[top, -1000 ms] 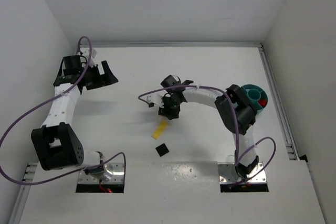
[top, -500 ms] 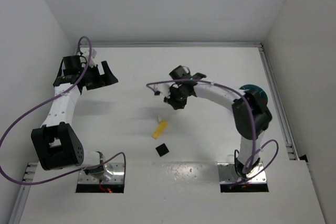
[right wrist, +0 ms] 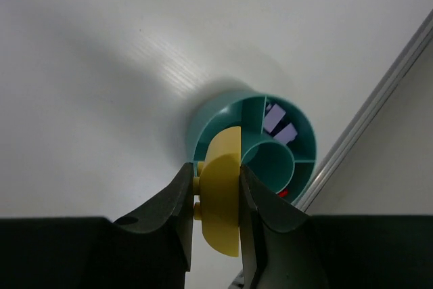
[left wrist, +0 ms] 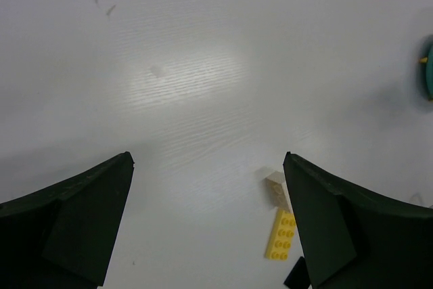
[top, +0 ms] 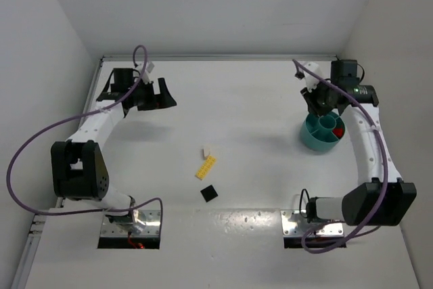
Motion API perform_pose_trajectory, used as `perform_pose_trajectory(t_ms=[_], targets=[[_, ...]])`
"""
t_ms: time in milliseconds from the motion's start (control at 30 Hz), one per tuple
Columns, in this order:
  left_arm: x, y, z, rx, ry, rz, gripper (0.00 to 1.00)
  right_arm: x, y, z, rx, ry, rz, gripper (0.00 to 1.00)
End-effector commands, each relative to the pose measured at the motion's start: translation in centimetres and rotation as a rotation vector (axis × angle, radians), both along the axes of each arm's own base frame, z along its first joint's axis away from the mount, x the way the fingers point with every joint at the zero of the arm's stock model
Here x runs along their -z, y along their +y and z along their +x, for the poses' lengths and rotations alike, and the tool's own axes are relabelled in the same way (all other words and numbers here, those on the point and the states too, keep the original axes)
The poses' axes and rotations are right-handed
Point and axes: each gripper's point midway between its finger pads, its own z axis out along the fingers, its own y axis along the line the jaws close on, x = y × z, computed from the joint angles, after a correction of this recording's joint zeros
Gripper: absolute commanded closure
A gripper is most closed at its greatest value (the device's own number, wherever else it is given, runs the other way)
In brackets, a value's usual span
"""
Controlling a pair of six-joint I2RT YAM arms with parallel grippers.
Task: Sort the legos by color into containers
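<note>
A: Item one, the right end effector [right wrist: 215, 167]. What do we log?

B: We log it clamped on a yellow brick [right wrist: 222, 214], with a finger pressed to each face. The brick's long axis runs along the fingers and its tip points outward. Two studs face one finger. Its outline is blurred.

A: And straight past the fingertips?

B: The teal dish [right wrist: 203, 123], open side toward the end effector. We count two pale purple bricks [right wrist: 281, 124] in an outer compartment beyond the central ring [right wrist: 274, 160]. A red brick [right wrist: 283, 193] sits in the neighbouring compartment, mostly hidden.

A: Item two, the left end effector [left wrist: 208, 160].

B: Spread wide, holding nothing. Close beside one of its fingers [left wrist: 338, 228] we list a yellow plate [left wrist: 281, 235], flat on the tabletop [left wrist: 203, 65]. Its long axis points away from the end effector, slightly tilted. A white brick [left wrist: 276, 187] lies just past the plate's far end, and we cannot tell whether they touch. A black square [left wrist: 295, 277] lies near the plate's near end, partly hidden by that finger.

A: And the dish from there?

B: Well apart, off to one side.
</note>
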Motion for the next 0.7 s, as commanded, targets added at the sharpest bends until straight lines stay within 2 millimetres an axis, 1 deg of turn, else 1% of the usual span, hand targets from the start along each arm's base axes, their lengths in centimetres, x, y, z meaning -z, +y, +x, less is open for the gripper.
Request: perform_pose_trajectory(t_ms=[0, 33, 67, 100, 133, 167, 200, 233, 267, 300, 333, 367, 400, 467, 500, 533, 567, 600, 667], targets=[[-2.6, -1.8, 2.5, 0.021, -0.089, -0.038, 0.0, 1.3, -0.5, -1.2, 0.067, 0.068, 0.119, 0.98], [-3.0, -1.8, 2.6, 0.021, -0.098, -0.038, 0.0, 1.4, -1.2, -1.3, 0.108, 0.061, 0.149, 0.98], [-3.1, -2.2, 2.9, 0.031, -0.101, -0.039, 0.0, 2.0, -0.8, -1.5, 0.135, 0.076, 0.211, 0.98], [-3.1, -2.2, 2.9, 0.031, -0.101, -0.039, 0.0, 1.9, -1.0, -1.3, 0.155, 0.056, 0.237, 0.99], [-3.6, -2.2, 3.1, 0.031, -0.111, -0.039, 0.0, 2.7, -1.3, -1.7, 0.202, 0.069, 0.286, 0.99], [-4.1, -2.2, 3.3, 0.031, -0.123, -0.039, 0.0, 3.1, -1.6, -1.6, 0.226, 0.067, 0.306, 0.99], [-3.9, -2.2, 3.2, 0.031, -0.114, -0.039, 0.0, 3.1, -1.9, -1.6, 0.25, 0.052, 0.323, 1.0], [-4.5, -2.2, 3.4, 0.031, -0.128, -0.039, 0.0, 3.2, -2.4, -1.0, 0.27, 0.024, 0.341, 1.0], [-4.7, -2.2, 3.4, 0.031, -0.127, -0.039, 0.0, 3.9, -3.3, -1.2, 0.313, 0.03, 0.362, 1.0], [-4.7, -2.2, 3.4, 0.031, -0.127, -0.039, 0.0, 4.0, -3.6, -1.2, 0.337, 0.025, 0.387, 1.0], [-5.0, -2.1, 3.5, 0.037, -0.133, -0.032, 0.0, 3.9, -3.6, -0.9, 0.337, 0.011, 0.415, 1.0], [-4.6, -2.2, 3.6, 0.037, -0.124, -0.031, 0.0, 4.1, -4.1, -1.2, 0.361, 0.016, 0.438, 1.0], [-4.9, -2.3, 3.5, 0.044, -0.124, -0.037, 0.0, 4.1, -4.2, -0.8, 0.368, 0.009, 0.46, 1.0], [-5.0, -2.2, 3.4, 0.044, -0.119, -0.055, 0.0, 4.4, -4.1, -0.5, 0.362, -0.009, 0.507, 1.0], [-5.1, -2.3, 3.4, 0.051, -0.118, -0.061, 0.0, 4.1, -4.6, -0.5, 0.366, -0.033, 0.515, 1.0], [-5.1, -2.6, 3.2, 0.063, -0.118, -0.07, 0.0, 4.6, -4.1, -0.6, 0.351, -0.029, 0.534, 1.0], [-5.2, -2.7, 3.1, 0.073, -0.118, -0.077, 0.0, 4.0, -4.5, -0.2, 0.351, -0.07, 0.539, 1.0], [-5.4, -3.2, 2.8, 0.099, -0.117, -0.097, 0.0, 3.8, -4.7, -0.3, 0.35, -0.089, 0.545, 1.0], [-4.7, -3.7, 2.7, 0.133, -0.098, -0.115, 0.0, 4.2, -3.9, -0.5, 0.32, -0.079, 0.582, 1.0]])
